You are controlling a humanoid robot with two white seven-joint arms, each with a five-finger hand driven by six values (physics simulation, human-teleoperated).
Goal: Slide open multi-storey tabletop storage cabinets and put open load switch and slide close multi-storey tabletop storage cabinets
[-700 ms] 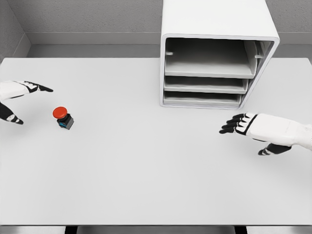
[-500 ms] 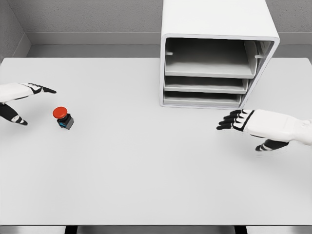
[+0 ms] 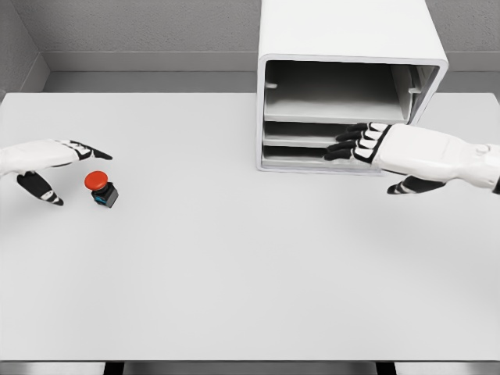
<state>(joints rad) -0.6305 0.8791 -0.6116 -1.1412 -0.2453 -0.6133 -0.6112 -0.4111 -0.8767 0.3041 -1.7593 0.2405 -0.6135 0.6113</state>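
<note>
There was one white cabinet point(image 3: 344, 35) with three trays inside. There was one red button switch point(image 3: 100, 187). There was one table point(image 3: 234, 273) and two hands.

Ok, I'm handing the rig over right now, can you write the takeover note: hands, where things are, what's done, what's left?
Left hand: open, holds nothing, hovering just left of the red-button load switch, which sits on the table at the left.
Right hand: open, fingers stretched out in front of the middle and lower drawers of the storage cabinet; contact cannot be confirmed.
Done: nothing visibly; no drawer is pulled out, the switch is not picked up.
Left: slide a drawer open, grasp the switch, place it inside, slide the drawer shut.
</note>
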